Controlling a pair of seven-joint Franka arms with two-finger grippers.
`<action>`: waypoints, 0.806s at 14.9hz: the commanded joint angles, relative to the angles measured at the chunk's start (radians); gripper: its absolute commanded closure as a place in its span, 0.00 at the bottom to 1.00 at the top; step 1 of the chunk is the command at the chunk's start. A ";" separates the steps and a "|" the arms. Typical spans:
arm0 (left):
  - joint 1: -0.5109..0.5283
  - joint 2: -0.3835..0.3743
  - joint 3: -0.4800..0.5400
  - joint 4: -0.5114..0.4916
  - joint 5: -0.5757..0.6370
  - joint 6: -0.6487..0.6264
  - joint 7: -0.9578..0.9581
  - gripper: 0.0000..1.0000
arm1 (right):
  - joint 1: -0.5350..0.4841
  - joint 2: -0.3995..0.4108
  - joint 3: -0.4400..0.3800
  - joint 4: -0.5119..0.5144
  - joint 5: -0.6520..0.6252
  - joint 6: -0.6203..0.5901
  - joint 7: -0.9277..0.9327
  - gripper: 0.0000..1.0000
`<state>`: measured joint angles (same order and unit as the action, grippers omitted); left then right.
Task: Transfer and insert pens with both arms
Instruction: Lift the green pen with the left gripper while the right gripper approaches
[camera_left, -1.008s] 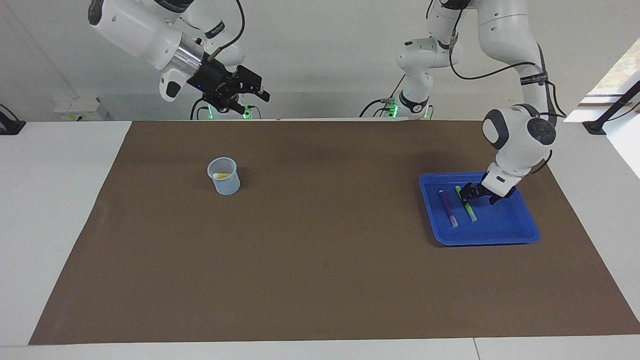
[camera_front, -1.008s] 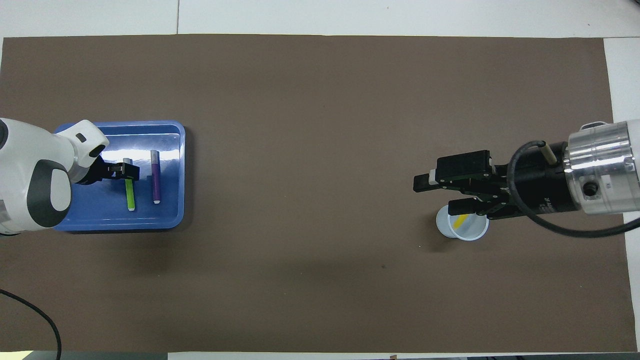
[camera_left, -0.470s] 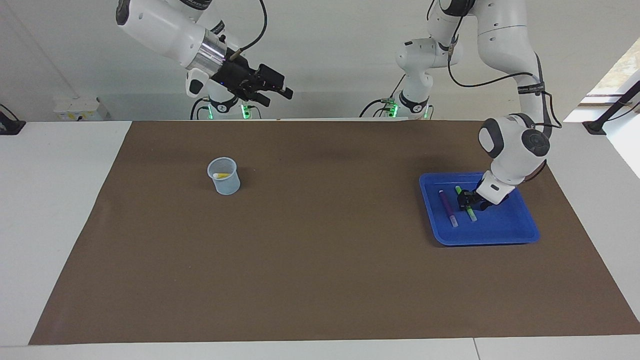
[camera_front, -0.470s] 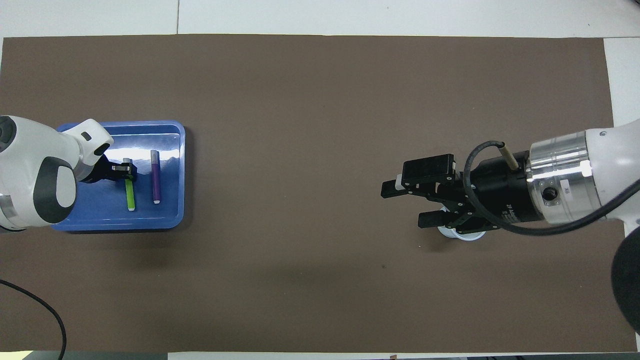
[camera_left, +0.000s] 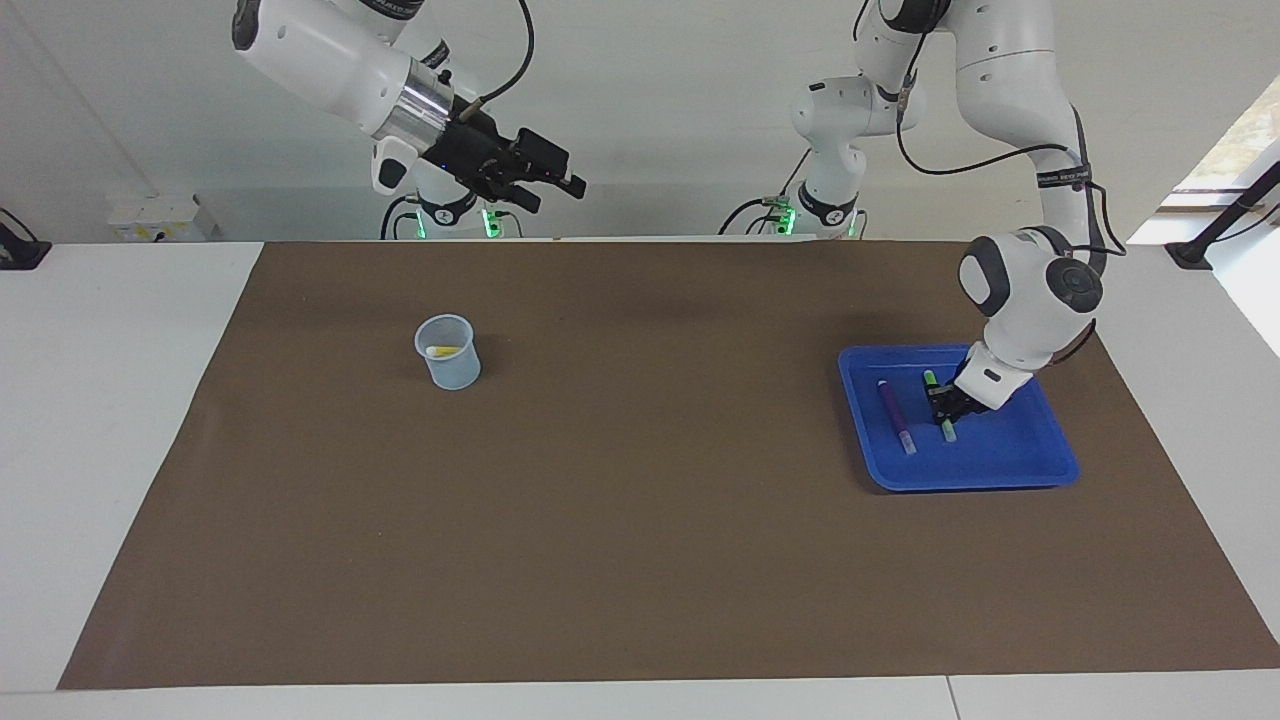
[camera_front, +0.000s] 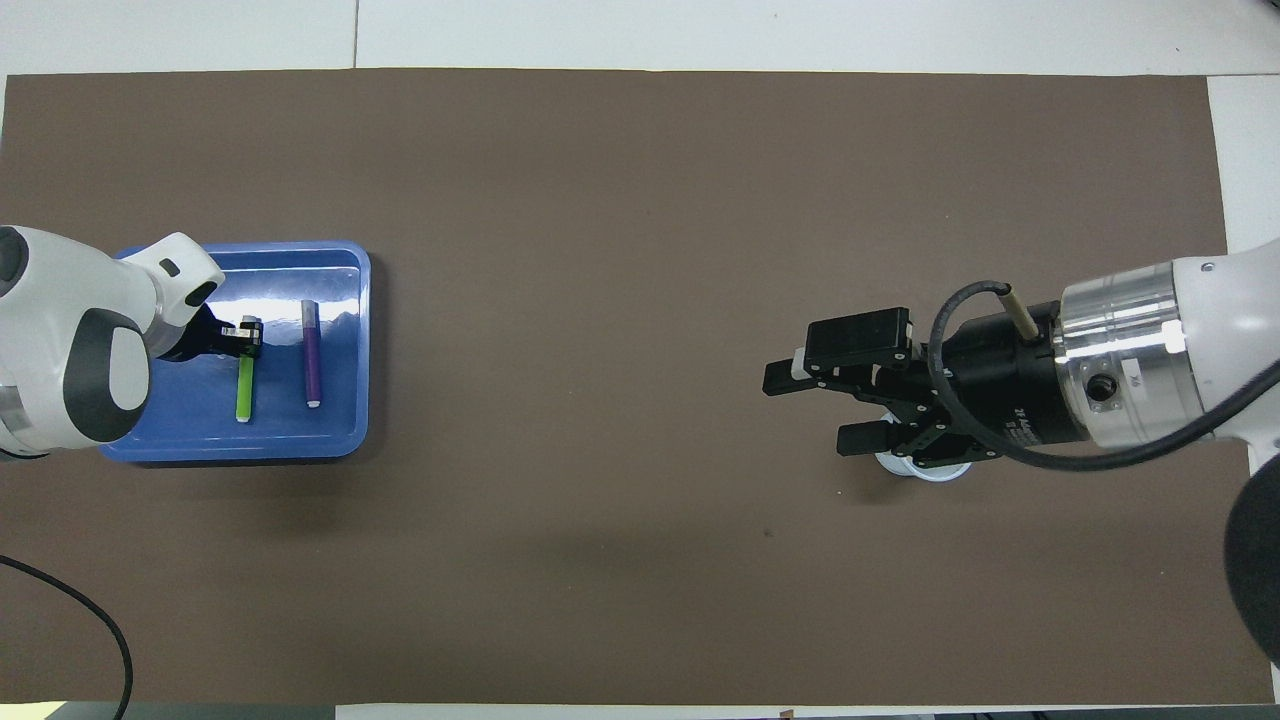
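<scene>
My left gripper (camera_left: 942, 400) is down in the blue tray (camera_left: 1000, 480), shut on the green pen (camera_left: 946, 430) near its upper end. The pen still lies low in the tray. The overhead view shows the left gripper (camera_front: 243, 338) on the green pen (camera_front: 243, 390). The purple pen (camera_left: 895, 415) lies beside it in the tray (camera_front: 300, 249), also seen from overhead (camera_front: 312, 353). The yellow pen (camera_left: 443, 351) rests inside the clear cup (camera_left: 447, 352). My right gripper (camera_left: 556, 197) is open and empty, high in the air. From overhead, the right gripper (camera_front: 808, 410) covers most of the cup (camera_front: 915, 472).
A brown mat (camera_left: 640, 520) covers most of the white table (camera_left: 110, 400). Two small arm bases with green lights (camera_left: 455, 215) stand at the robots' edge. A black cable (camera_front: 90, 630) lies at the mat's corner by the left arm.
My left gripper came down and closed on the green pen, shifting it slightly toward the left arm's end. My right arm swung from beside the cup toward the table's middle, then held.
</scene>
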<state>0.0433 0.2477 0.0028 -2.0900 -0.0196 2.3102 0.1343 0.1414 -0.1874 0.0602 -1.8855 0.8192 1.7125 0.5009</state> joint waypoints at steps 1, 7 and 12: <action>-0.003 0.021 0.002 0.034 0.001 -0.026 0.001 1.00 | -0.005 -0.023 0.018 -0.027 0.026 0.030 0.008 0.00; -0.007 0.016 0.003 0.240 -0.086 -0.340 -0.042 1.00 | -0.003 -0.023 0.033 -0.026 0.024 0.059 0.025 0.00; -0.052 -0.043 -0.014 0.373 -0.185 -0.566 -0.351 1.00 | 0.020 -0.023 0.035 -0.027 0.024 0.079 0.028 0.00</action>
<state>0.0163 0.2394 -0.0125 -1.7506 -0.1478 1.8136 -0.0875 0.1639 -0.1878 0.0901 -1.8861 0.8193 1.7660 0.5112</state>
